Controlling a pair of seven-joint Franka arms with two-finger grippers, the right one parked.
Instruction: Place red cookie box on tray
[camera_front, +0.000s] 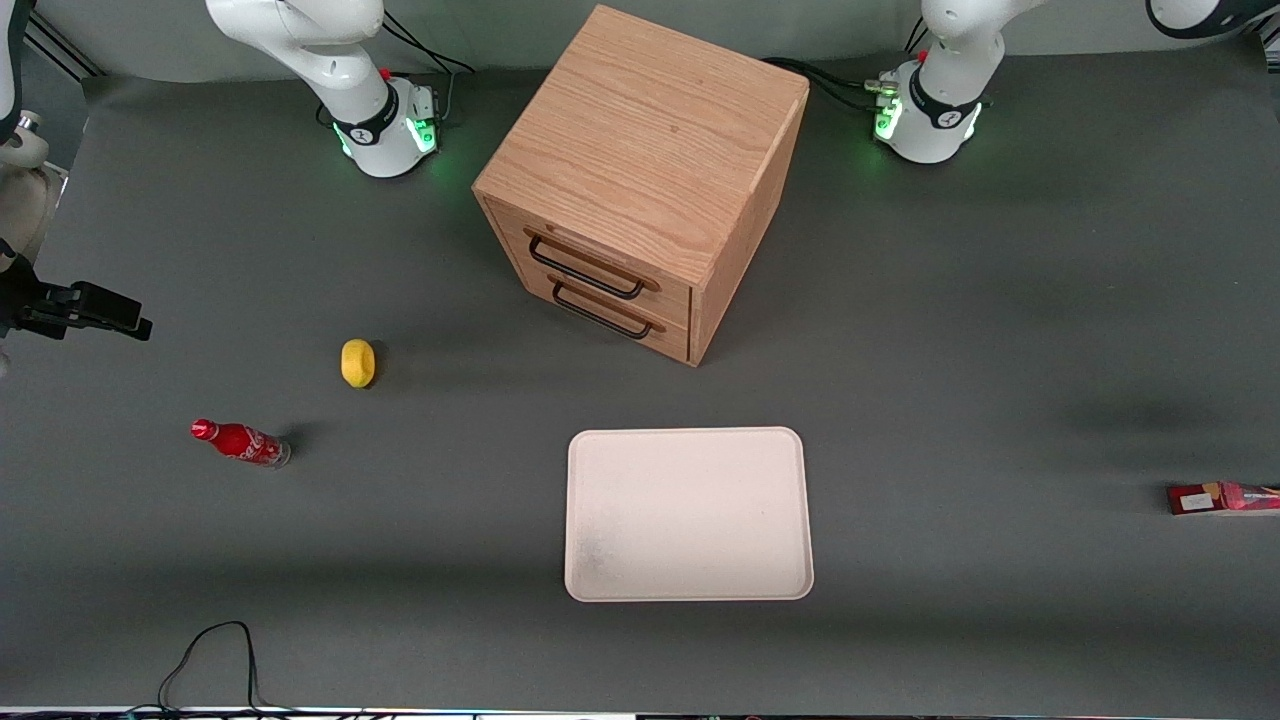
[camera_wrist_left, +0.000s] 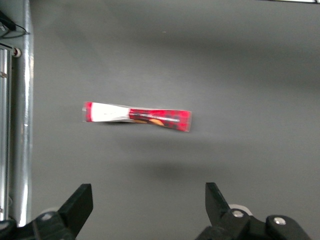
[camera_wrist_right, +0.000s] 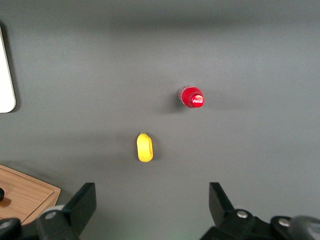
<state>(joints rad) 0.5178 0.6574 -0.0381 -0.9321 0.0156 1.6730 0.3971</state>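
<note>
With the gripper (camera_wrist_left: 149, 210) spread wide above the red cookie box (camera_wrist_left: 136, 116), descend centred across its thin width before carrying to the tray (camera_front: 688, 515).

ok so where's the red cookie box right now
The red cookie box lies flat on the table at the working arm's end, partly cut off by the front view's edge, well apart from the tray. The open gripper hovers above it.

The red cookie box (camera_wrist_left: 136, 116) is dark red with a white patch and orange print; the tray (camera_front: 688, 514) near the light oak cabinet (camera_front: 645, 180) is cream-white. The gripper (camera_wrist_left: 149, 210), above the box, is black. The table (camera_front: 1000, 330) is grey.
</note>
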